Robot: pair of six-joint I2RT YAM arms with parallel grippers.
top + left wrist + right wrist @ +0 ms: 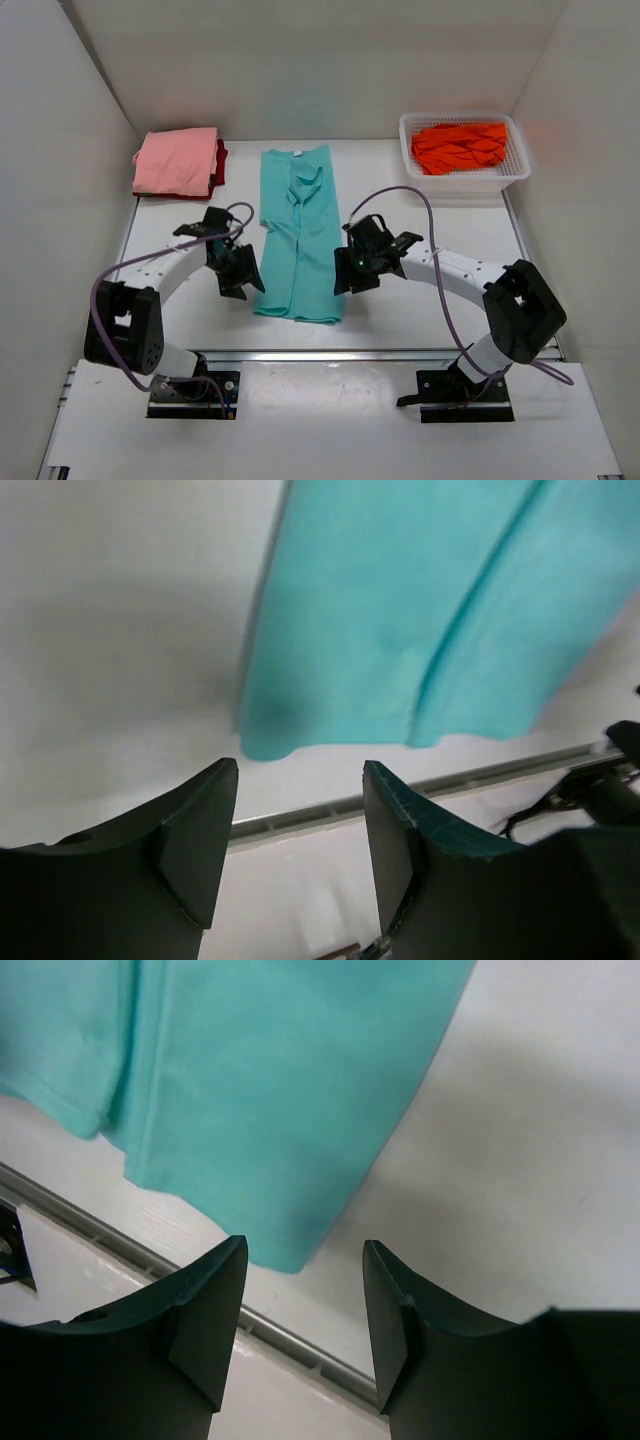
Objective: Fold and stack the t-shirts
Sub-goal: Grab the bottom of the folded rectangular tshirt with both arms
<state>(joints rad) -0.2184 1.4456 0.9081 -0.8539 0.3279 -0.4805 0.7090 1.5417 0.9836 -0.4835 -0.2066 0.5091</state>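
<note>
The left gripper [240, 272] stands with jaws apart and empty, just left of the long teal cloth t-shirt [298, 235]. The right gripper [350, 270], likewise spread and holding nothing, sits just right of it. The shirt lies folded lengthwise mid-table, its hem toward the arms. At the far left, a folded salmon pink t-shirt [178, 160] lies on a dark red one [220, 160]. At the far right, a bright orange t-shirt [460, 147] fills a white mesh plastic basket [465, 183].

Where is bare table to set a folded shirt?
Widest bare patch: between the teal t-shirt and the basket. A narrower strip separates it from the pink stack. Crowded beside its hem, where the left gripper and right gripper hover.
</note>
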